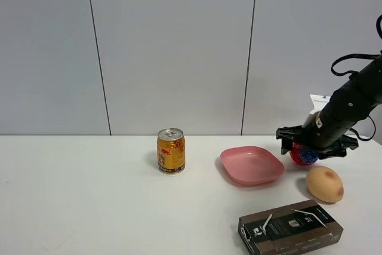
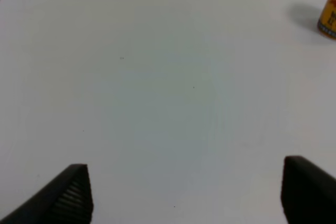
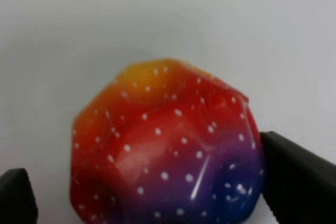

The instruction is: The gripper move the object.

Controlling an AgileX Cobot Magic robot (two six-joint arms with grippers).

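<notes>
Beyond the pink plate (image 1: 252, 165), on its far-right side, I have the right arm bent low over the white tabletop (image 1: 89, 207), and that is the arm that matters: the left one is not in the high view at all. Its wrist camera shows only bare tabletop and, off at an edge, the yellow can (image 2: 328, 17), which stands well apart from the plate on the plate's other side.

Next down in size, the right gripper (image 1: 315, 146) sits directly over the object (image 1: 304, 156), which rests on the tabletop just beside the plate's rim, with the tan egg-shaped thing (image 1: 324, 184) a little nearer the camera.

From the right wrist view the object (image 3: 168, 150) lies squarely between the fingers (image 3: 299, 177). One dark pad looks to touch its blue side; the other stands just clear (so they are spread around it, not pinching, as I judge). Being round, it has no long axis to line up on.

The left gripper (image 2: 186, 195) has its fingers spread wide over nothing.
</notes>
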